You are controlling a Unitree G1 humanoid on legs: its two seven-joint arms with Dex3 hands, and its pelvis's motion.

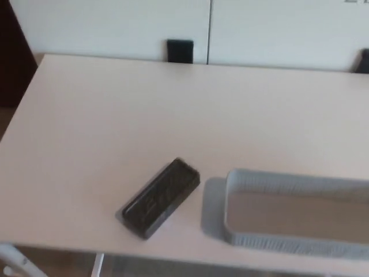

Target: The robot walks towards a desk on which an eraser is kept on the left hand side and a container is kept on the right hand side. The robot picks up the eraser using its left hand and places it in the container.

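White desk [115,115] before pale, perhaps cabinet-fronted wall [115,29].

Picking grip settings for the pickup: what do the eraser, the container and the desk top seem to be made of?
Eraser: a dark, slightly glossy block, probably hard plastic; the blur hides finer detail.
Container: pale grey with a finely perforated wall, likely moulded plastic.
Desk: a smooth, matte white top, probably laminate or painted board.

Nothing legible shows: the eraser [161,198], at 7 o'clock on the worktop [173,127], bears faint raised marks on its top face, too blurred to read as letters.
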